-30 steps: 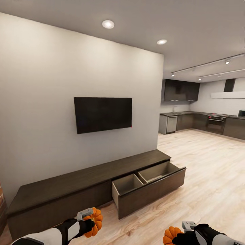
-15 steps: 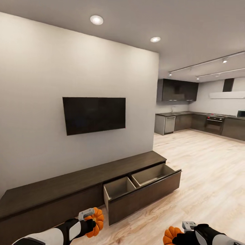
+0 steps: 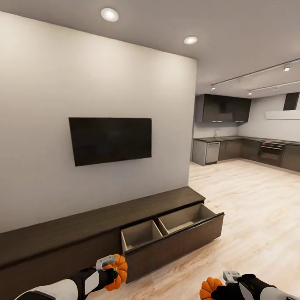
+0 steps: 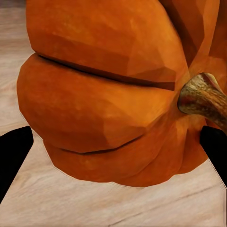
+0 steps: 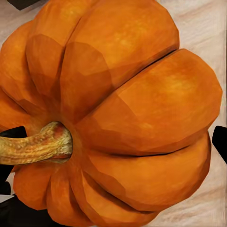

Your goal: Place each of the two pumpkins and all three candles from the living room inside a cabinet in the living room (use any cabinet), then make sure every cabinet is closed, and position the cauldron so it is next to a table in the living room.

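The left hand (image 3: 111, 266) pinches one bright-orange ribbed pumpkin (image 3: 117, 271); the right hand (image 3: 223, 287) pinches the other orange pumpkin (image 3: 208, 288), both low over the pale wood floor (image 3: 250, 216). Wrist views show the brown stems (image 4: 203, 97) against black fingertips (image 4: 14, 151). The long dark-brown console cabinet (image 3: 83, 229), one drawer (image 3: 175, 233) pulled out, sits further left in the head view than a second ago, as the camera has turned.

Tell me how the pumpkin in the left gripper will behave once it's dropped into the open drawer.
The left pumpkin is round and ribbed, so it will probably roll a little before settling. It looks rigid, so squashing seems unlikely. The cabinet's open drawer has walls and a divider, which should stop it.
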Controlling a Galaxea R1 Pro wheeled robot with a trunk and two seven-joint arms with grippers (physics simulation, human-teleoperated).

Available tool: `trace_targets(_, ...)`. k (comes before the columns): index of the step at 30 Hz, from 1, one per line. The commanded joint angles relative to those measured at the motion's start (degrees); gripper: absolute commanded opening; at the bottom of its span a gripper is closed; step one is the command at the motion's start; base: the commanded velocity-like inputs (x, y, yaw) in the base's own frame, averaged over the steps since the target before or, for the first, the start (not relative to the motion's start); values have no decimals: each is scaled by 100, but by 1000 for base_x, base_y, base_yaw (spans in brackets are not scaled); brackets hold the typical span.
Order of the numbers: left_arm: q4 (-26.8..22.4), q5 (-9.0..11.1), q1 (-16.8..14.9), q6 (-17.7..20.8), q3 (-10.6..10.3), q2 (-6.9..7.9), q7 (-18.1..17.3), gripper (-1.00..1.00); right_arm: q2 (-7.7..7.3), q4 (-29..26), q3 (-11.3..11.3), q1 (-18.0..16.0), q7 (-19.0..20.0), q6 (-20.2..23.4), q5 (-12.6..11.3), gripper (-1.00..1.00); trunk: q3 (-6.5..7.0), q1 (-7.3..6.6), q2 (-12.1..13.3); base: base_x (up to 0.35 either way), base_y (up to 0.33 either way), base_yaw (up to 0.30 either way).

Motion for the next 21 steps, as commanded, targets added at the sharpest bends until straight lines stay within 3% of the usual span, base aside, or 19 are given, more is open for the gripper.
trace_targets(1, 14, 59, -13, 2, -37, -3, -18, -100, 0, 6, 22, -5, 28, 17, -70, -100, -14, 3, -7, 223, -284, 99)
trace_targets(10, 14, -126, -10, 2, -37, -59, -18, -100, 0, 8, 22, -5, 28, 17, -74, -100, -23, 3, -7, 222, -284, 17)
trace_targets(21, 14, -171, -17, 2, -37, -83, -18, -100, 0, 6, 22, -5, 28, 17, -72, -100, -23, 3, -7, 191, -298, 57)
